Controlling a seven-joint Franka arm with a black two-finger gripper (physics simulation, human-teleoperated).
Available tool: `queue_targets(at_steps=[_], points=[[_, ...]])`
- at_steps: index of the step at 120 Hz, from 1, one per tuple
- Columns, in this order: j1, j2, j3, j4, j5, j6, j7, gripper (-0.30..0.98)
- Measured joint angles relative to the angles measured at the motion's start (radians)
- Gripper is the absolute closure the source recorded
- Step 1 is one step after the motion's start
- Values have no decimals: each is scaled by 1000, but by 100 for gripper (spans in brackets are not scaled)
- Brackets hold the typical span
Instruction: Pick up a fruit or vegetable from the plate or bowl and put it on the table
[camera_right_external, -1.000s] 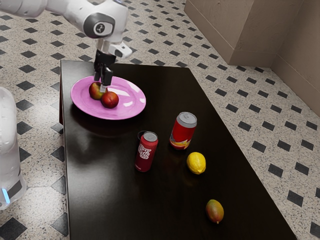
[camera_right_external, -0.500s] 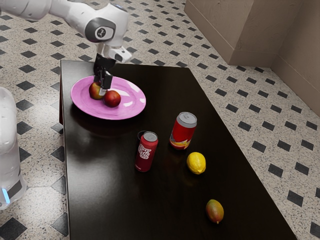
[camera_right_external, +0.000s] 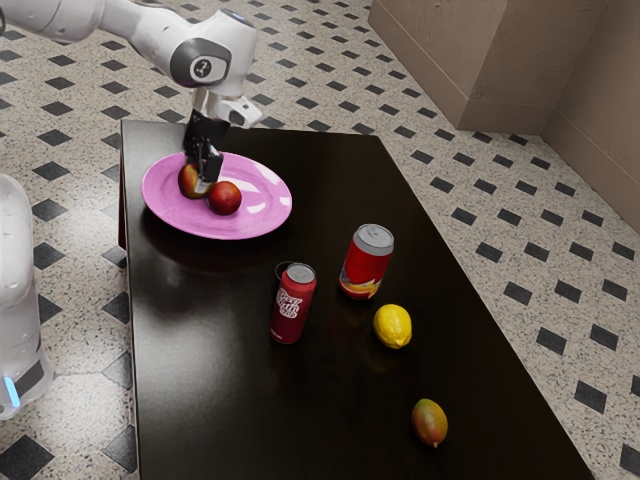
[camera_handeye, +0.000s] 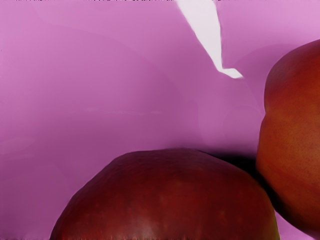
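Note:
At the far end of the table, my gripper (camera_right_external: 203, 168) reaches down over the pink plate (camera_right_external: 160, 209). Its lower end is at a red and yellow-green fruit (camera_right_external: 188, 181), partly covering it. A rounder red fruit (camera_right_external: 225, 198) lies close beside that one, toward the exterior view's right. In the wrist view a large dark red fruit (camera_handeye: 165, 195) lies at the lower edge, yellowish along one side. An orange-red fruit (camera_handeye: 295, 130) is next to it, both over the pink plate (camera_handeye: 100, 85). What the gripper has between its two sides is hidden.
On the dark table (camera_right_external: 220, 400) stand a slim red can (camera_right_external: 291, 305) and a wider red can (camera_right_external: 367, 262). A lemon (camera_right_external: 393, 326) lies beside the wider can, and a small mango (camera_right_external: 430, 422) lies nearer the camera.
Over the last second the round red fruit shifted slightly toward the exterior view's right, then stayed still. My hand moved slightly, and the red and yellow-green fruit looks a little tilted.

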Motion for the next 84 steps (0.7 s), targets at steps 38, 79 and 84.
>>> queue_targets(at_steps=[38, 79, 84], points=[[-1, -5, 0, 28, 7, 10, -43, 31], [-24, 3, -14, 77, 59, 285, -71, 33], [-36, 20, -14, 83, 88, 361, -75, 33]])
